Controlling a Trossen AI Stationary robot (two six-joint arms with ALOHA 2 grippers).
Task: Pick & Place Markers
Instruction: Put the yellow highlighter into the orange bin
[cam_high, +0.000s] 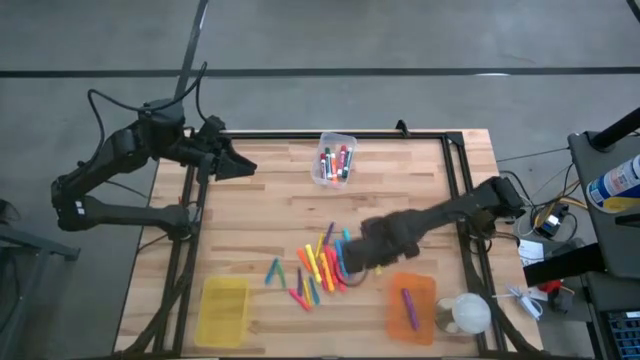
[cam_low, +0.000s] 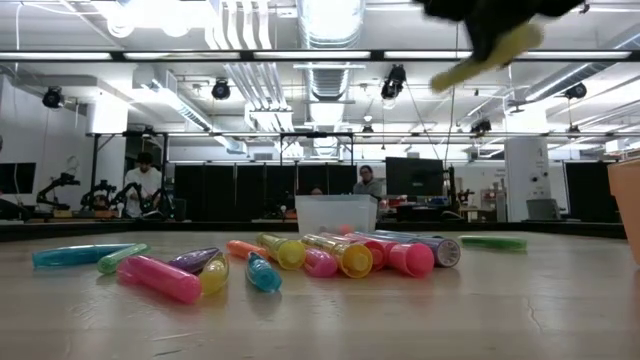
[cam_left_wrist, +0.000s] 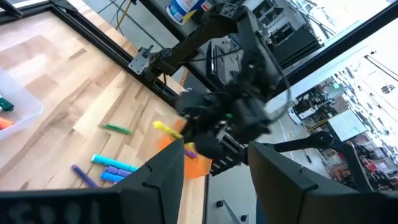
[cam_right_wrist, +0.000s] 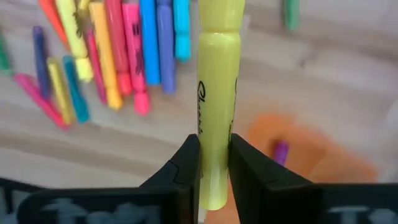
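Several coloured markers (cam_high: 320, 265) lie loose on the wooden table near its front middle; in the low view they show as a row (cam_low: 330, 258). My right gripper (cam_high: 385, 240) hangs above the pile's right side, shut on a yellow marker (cam_right_wrist: 214, 93), which also shows high up in the low view (cam_low: 485, 58). An orange bin (cam_high: 412, 305) with a purple marker (cam_high: 409, 305) inside sits just nearer than that gripper. My left gripper (cam_high: 235, 165) waits open at the far left edge, raised, holding nothing. My right gripper pinches the yellow marker's barrel (cam_right_wrist: 214, 127) between its two fingers (cam_right_wrist: 186, 165), close to one end. The fingers come from above, pointing down, and lie across the marker. The marker is lifted clear of the table and tilted, its long free end lower.
A clear bin (cam_high: 335, 158) holding markers stands at the far middle. A yellow bin (cam_high: 225, 308) sits near the front left. A white round thing (cam_high: 468, 313) lies at the front right corner. Black frame rails (cam_high: 465, 175) run along the table's sides. People stand in the room behind.
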